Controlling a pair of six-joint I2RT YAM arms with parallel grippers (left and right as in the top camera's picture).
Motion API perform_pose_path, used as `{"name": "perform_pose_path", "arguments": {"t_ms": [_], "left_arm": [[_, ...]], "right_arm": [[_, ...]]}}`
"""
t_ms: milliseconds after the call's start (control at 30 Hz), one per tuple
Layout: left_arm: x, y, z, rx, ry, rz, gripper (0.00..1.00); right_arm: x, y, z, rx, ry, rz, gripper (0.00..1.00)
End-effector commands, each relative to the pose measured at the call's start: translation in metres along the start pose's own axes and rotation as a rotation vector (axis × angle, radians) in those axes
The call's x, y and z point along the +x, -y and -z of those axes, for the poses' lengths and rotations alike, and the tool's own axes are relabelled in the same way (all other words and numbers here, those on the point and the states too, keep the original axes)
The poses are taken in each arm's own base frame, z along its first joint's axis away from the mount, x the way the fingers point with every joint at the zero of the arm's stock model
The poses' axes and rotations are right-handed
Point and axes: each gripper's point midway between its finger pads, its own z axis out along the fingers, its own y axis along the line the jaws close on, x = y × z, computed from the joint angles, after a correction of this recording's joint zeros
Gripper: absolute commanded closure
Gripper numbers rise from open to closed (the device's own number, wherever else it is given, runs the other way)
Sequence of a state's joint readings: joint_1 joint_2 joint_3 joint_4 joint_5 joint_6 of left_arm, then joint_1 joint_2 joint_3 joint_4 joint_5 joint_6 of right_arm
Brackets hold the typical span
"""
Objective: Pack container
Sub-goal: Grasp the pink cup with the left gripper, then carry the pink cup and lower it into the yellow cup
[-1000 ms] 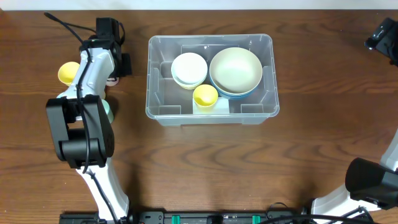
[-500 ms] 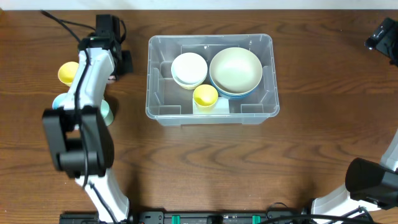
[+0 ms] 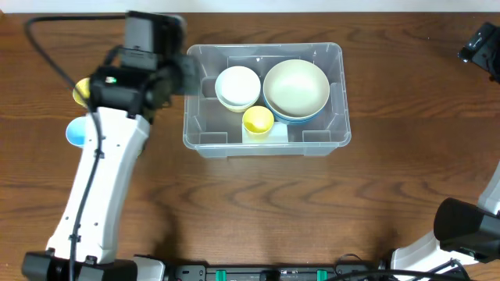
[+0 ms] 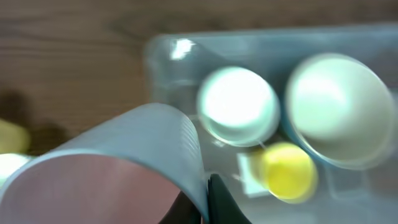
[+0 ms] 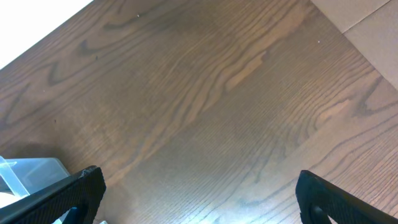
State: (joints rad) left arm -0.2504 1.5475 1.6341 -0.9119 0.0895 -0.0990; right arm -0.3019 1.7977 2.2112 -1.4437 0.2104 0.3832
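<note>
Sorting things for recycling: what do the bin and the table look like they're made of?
Bin: probably clear plastic, since its glossy walls let the table show through. Table: wood or wood-look laminate, matte brown with visible grain; I can't tell which.

Wooden table [image 3: 273,211], overhead view.
Bearing clear container [image 3: 234,145]; yellow cup [image 3: 79,94] and small blue cup [image 3: 75,133] at left.

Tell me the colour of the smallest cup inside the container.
Yellow; the cup shows best in the overhead view.
</note>
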Motion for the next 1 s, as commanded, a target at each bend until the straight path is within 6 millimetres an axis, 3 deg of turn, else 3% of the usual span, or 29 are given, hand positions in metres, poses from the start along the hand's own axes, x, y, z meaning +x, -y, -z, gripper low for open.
{"name": "perform_pose_path", "arguments": {"t_ms": [0, 200, 367, 633, 967], "left_arm": [[0.016, 0.047, -0.013, 0.108, -0.062, -0.133, 0.94], [0.036, 0.099, -0.032, 0.179, -0.11, -0.287, 0.94], [0.054, 0.12, -0.05, 0.202, -0.167, -0.361, 0.94], [0.077, 0.126, -0.081, 0.192, -0.262, -0.38, 0.94], [0.086, 0.123, -0.085, 0.182, -0.305, -0.381, 0.94]], "right_arm": [[-0.004, 0.004, 0.011, -0.004, 0.03, -0.023, 0.01], [-0.004, 0.004, 0.011, -0.004, 0.03, -0.023, 0.01], [-0.004, 0.004, 0.011, -0.004, 0.03, -0.023, 0.01], [-0.004, 0.004, 0.011, -0.003, 0.03, -0.023, 0.01], [-0.004, 0.004, 0.011, -0.003, 0.03, -0.023, 0.01]]}}
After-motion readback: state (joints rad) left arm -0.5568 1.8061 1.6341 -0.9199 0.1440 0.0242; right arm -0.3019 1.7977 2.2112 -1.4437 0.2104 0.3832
